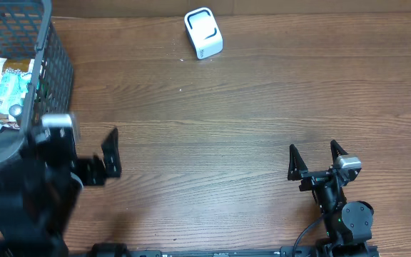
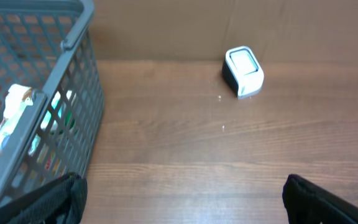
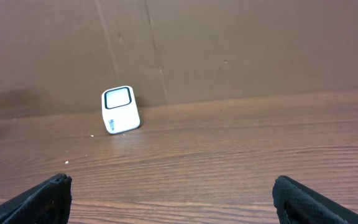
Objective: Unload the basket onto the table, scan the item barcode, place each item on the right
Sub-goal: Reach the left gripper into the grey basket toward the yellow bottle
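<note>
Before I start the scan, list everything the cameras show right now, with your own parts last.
basket: one, grey mesh plastic, far left of the table
packet: at least one, white and teal, inside the basket
scanner: one, white with a dark side, far edge of the table near the middle
table: one, brown wood grain
cardboard wall: one, brown, behind the table
left tool: one, black, open and empty, beside the basket
right tool: one, black, open and empty, near right

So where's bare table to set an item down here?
Wide bare wood lies between the scanner and the right fingers, and right of the scanner too. It's crowded only far left, by the basket and left arm.
</note>
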Available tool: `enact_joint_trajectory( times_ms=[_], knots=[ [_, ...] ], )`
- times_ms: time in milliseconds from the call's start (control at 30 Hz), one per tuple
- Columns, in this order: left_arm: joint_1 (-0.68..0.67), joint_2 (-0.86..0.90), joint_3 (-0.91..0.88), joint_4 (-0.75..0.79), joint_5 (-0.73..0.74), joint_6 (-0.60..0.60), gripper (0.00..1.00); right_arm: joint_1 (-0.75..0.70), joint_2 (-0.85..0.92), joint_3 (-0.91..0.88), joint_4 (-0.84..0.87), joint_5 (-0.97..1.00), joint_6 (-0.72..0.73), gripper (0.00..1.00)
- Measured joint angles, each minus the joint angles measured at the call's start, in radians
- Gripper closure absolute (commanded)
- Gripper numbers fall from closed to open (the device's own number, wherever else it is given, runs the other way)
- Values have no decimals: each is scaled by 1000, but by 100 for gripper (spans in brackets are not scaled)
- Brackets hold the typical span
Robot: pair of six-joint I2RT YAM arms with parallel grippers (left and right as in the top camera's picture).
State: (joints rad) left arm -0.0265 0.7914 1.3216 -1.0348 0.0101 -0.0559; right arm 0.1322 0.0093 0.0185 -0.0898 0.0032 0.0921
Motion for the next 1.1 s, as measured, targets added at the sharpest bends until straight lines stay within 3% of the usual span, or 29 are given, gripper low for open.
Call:
enact_joint_trajectory(
  times_ms=[200, 367, 567, 867, 1100],
  knots=[
    [0, 273, 241, -53, -4, 8, 0, 0, 0, 0, 0, 0, 0, 0],
    [0, 379, 250, -41, -51, 64, 0, 0, 0, 0, 0, 0, 0, 0],
    [27, 406, 251, 76, -153, 145, 0, 0, 0, 0, 0, 0, 0, 0],
    [307, 406, 261, 184, -193, 169, 1, 0, 0, 0, 0, 0, 0, 0],
    [557, 451, 270, 251, -61, 172, 1, 0, 0, 0, 0, 0, 0, 0]
  ],
)
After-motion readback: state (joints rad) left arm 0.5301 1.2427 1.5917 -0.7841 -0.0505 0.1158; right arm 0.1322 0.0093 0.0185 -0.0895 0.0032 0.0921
